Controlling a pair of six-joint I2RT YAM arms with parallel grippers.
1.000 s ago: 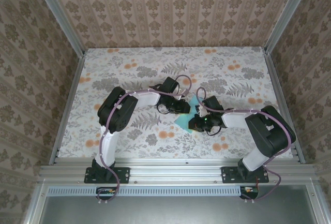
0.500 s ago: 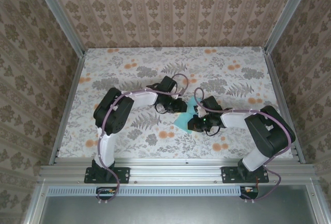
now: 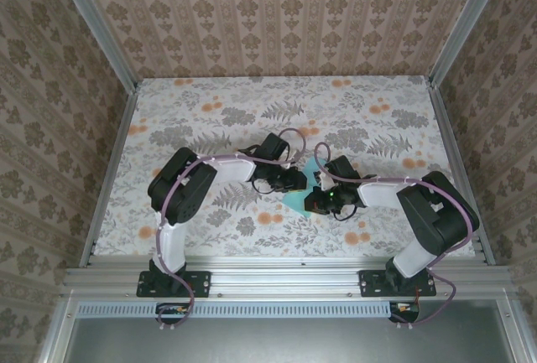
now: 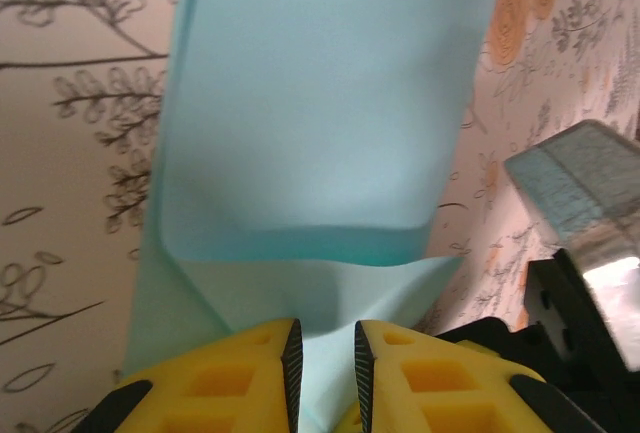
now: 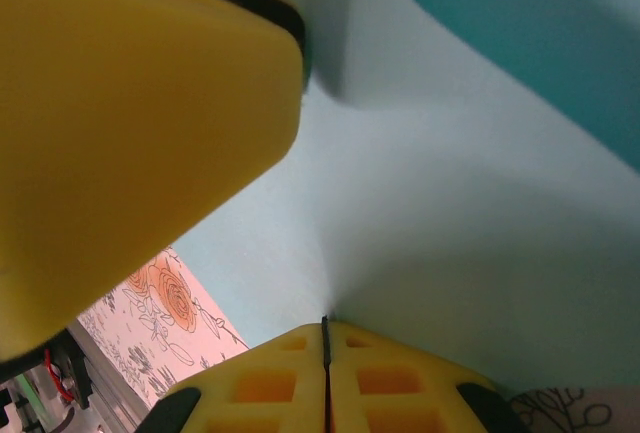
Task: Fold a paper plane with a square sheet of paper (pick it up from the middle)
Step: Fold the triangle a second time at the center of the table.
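Mid-table, the sheet curls up. Right gripper, at its 4 o'clock, is clenched on it. Left gripper, at 10 o'clock, straddles an edge, grip unclear. Likely light and floppy; best pinched beside a crease.

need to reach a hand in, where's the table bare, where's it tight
Bare: table strip along the back wall, and the margins by each side rail. Tight: the centre, where left claw and right claw meet at the turquoise sheet.
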